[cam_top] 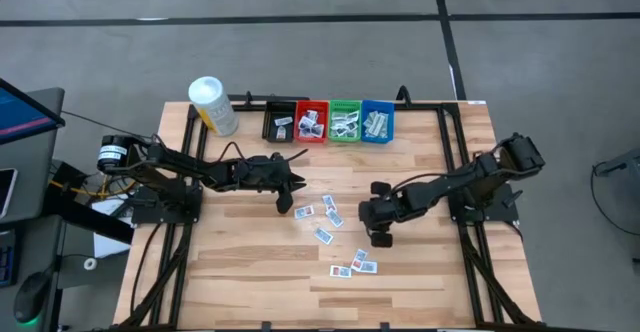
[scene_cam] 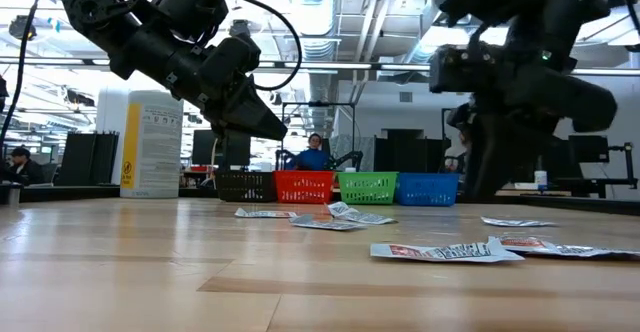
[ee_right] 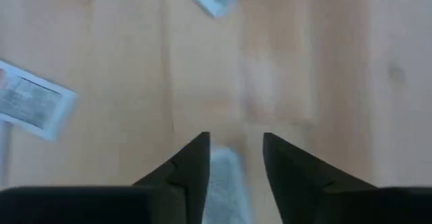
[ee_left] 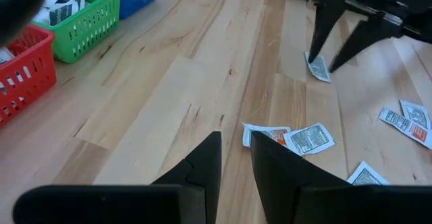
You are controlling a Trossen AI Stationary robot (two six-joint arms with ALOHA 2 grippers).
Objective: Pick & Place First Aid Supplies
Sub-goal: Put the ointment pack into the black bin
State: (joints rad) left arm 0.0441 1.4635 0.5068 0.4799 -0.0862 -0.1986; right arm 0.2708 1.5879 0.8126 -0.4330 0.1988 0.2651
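Note:
Several small white printed packets lie flat and scattered on the wooden table (cam_top: 250, 272), among them a pair (ee_left: 266, 135) just ahead of my left gripper. My left gripper (cam_top: 290, 187) hovers above the table left of the scatter, open with a narrow gap (ee_left: 235, 135) and holding nothing. My right gripper (cam_top: 381, 237) points down at the right side of the scatter. It is open (ee_right: 235, 137), and one packet (ee_right: 226, 177) lies between its fingers. The left wrist view shows those fingers straddling that packet (ee_left: 317, 67). My right gripper comes from above with one open finger on each side of a packet (ee_left: 317, 67) that lies flat on the table. I cannot tell whether the fingertips touch it.
Four small bins stand in a row at the table's far edge: black (cam_top: 280, 122), red (cam_top: 311, 122), green (cam_top: 345, 122) and blue (cam_top: 377, 122), each with packets inside. A white-capped yellow bottle (cam_top: 213, 105) stands to their left. People sit in the room beyond the table.

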